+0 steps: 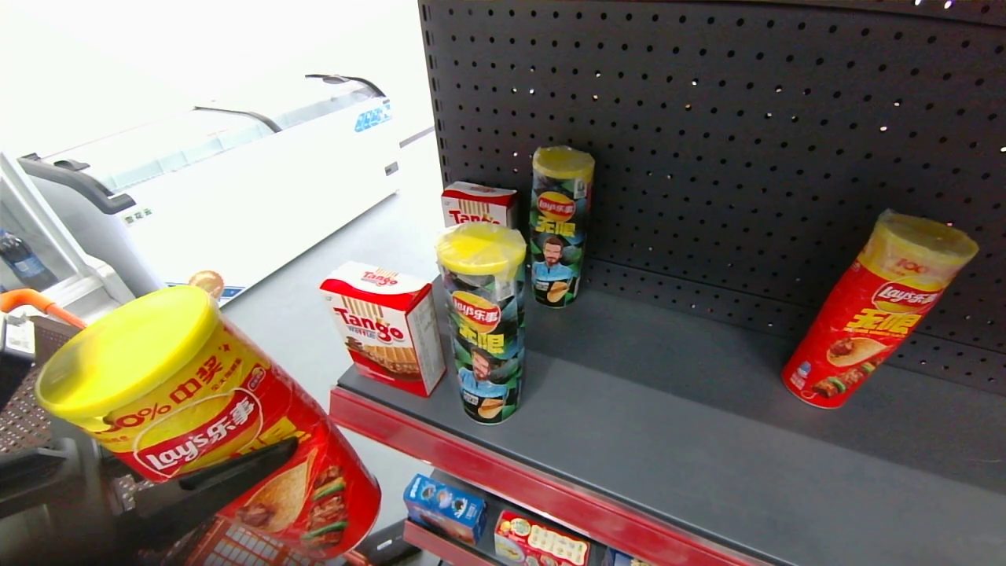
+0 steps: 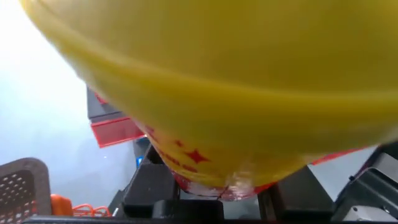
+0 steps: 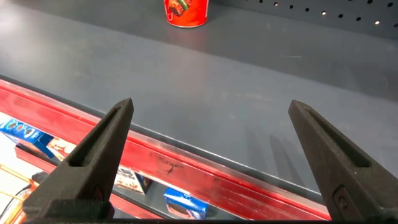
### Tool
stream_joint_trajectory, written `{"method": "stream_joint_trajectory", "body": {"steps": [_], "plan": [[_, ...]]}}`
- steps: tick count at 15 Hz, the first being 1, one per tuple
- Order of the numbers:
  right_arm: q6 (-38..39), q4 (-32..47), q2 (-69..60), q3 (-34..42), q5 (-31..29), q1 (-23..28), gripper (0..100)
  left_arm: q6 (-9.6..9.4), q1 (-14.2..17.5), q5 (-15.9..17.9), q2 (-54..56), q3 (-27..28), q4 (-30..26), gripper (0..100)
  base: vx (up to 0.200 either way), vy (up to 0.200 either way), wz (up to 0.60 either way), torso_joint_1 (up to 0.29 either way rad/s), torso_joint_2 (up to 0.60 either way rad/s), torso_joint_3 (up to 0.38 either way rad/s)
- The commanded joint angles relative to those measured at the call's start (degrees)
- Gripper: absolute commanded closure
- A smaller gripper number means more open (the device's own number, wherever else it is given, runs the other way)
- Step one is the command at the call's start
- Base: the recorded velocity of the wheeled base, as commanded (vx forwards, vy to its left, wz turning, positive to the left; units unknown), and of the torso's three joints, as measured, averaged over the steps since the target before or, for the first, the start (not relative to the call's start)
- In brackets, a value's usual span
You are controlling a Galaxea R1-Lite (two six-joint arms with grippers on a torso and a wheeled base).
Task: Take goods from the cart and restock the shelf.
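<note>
My left gripper [image 1: 196, 491] is shut on a red chip can with a yellow lid [image 1: 204, 417], held tilted at the lower left, off the shelf's front-left corner. The same can [image 2: 249, 87] looms close in the left wrist view, with dark fingers [image 2: 149, 186] below it. The grey shelf [image 1: 707, 440] carries two green chip cans [image 1: 483, 322] [image 1: 559, 224], two wafer boxes [image 1: 385, 326] [image 1: 478, 204] and a red chip can [image 1: 876, 310] standing in front of the pegboard. My right gripper [image 3: 217, 162] stands open over the shelf's red front edge [image 3: 186, 168], nothing between its fingers.
The cart's orange handle [image 1: 35, 303] and mesh basket [image 2: 25, 186] sit at the far left. A white chest freezer [image 1: 236, 181] stands behind. A lower shelf holds small boxes [image 1: 444, 507]. The shelf's middle [image 1: 668, 393] is bare between the green cans and the red can.
</note>
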State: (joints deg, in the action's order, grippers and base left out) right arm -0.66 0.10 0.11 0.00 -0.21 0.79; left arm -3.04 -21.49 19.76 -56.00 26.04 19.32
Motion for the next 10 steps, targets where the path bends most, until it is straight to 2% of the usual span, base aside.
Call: {"method": "stream_joint_trajectory", "body": {"steps": [1,3,4,10], "plan": [[0.0,0.0,0.1,0.0,0.0,0.0,0,-0.04,0.0,0.9,-0.7,0.2,-0.1,100,0.000,0.000,0.00,0.000,0.00,0.000],[0.3,0.0,0.1,0.0,-0.1,0.0,0,-1.10,0.0,2.5,-1.0,0.2,-0.1,100,0.000,0.000,-0.60,0.000,0.00,0.000],[0.0,0.0,0.1,0.0,-0.1,0.0,0,-2.41,0.0,3.2,-1.7,0.2,-0.2,100,0.000,0.000,-0.60,-0.017,0.01,0.002],[0.0,0.0,0.1,0.0,-0.1,0.0,0,-2.59,0.0,3.4,-2.3,0.2,0.0,100,0.000,0.000,-0.60,0.002,0.00,-0.001]]}}
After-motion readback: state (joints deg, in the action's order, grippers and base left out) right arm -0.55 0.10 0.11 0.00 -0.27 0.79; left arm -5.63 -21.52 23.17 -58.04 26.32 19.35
